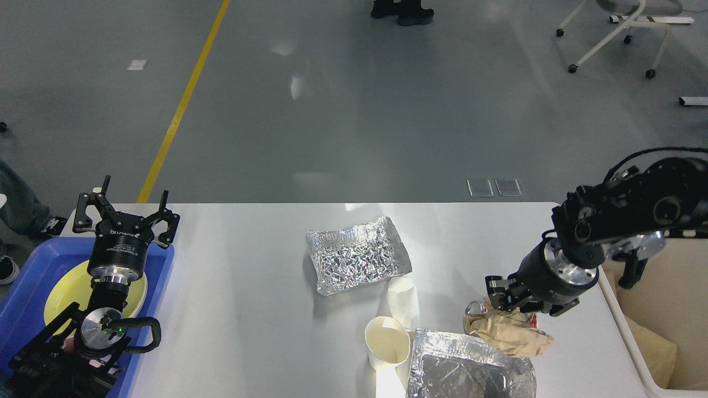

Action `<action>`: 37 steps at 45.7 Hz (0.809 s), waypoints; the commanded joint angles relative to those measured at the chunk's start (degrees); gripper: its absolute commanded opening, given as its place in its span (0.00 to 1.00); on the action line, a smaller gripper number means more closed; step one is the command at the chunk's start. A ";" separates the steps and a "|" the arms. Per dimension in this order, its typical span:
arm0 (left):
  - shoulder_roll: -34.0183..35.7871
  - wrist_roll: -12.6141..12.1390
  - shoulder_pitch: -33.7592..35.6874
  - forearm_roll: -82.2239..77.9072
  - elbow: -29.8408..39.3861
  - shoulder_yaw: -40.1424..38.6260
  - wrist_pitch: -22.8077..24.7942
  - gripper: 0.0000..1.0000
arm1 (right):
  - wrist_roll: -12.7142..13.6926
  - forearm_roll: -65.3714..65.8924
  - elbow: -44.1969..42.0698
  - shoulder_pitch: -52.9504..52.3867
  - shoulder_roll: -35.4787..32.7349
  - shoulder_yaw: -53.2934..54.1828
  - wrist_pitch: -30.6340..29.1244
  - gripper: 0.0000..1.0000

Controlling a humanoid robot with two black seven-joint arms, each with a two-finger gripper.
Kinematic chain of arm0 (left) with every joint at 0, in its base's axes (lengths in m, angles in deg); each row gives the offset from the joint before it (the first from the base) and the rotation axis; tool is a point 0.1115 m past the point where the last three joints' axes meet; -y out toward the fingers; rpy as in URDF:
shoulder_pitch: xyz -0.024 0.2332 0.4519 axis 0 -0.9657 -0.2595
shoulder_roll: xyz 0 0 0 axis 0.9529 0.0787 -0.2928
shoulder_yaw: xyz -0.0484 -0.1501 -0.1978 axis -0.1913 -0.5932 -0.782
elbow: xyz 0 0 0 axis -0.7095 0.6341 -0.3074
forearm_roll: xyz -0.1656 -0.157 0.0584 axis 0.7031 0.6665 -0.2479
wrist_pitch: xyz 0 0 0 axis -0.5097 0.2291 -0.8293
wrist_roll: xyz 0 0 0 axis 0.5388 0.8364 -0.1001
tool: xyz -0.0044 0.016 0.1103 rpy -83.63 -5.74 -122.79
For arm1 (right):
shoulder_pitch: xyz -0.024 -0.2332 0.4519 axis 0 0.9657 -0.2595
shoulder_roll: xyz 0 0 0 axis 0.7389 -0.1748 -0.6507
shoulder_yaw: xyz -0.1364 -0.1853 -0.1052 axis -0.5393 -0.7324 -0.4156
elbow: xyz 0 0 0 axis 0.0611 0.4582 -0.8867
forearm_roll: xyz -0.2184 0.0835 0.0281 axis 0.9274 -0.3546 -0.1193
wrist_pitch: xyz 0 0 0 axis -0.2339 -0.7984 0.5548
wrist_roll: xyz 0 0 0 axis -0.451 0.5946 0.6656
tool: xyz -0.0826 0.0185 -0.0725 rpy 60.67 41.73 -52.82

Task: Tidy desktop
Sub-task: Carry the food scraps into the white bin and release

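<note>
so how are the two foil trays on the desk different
The far foil tray sits near the middle of the desktop, fully in view and empty, its crinkled inside showing. The near foil tray lies at the front edge, partly cut off by the picture, with something dark inside it. The far one touches a white paper cup; the near one lies beside the paper cup and the crumpled brown paper. Both are crinkled silver foil.

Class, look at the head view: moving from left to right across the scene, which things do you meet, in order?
blue tray holding a yellow plate → left gripper → crumpled foil tray → paper cup → crumpled brown paper → right gripper → cream bin.
</note>
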 commanded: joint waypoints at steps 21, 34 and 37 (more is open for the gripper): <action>0.00 0.00 0.00 0.00 0.00 0.06 0.00 0.97 | 0.07 -0.91 3.36 -18.49 -3.43 -12.62 -1.79 0.00; 0.00 0.00 0.00 0.00 0.00 0.06 0.00 0.97 | 0.07 -2.84 -0.76 -16.56 -5.01 -15.78 -0.83 0.00; 0.00 0.00 0.00 0.00 0.00 0.06 0.00 0.97 | 0.07 -2.75 -3.40 -13.31 -7.02 -16.39 1.46 0.00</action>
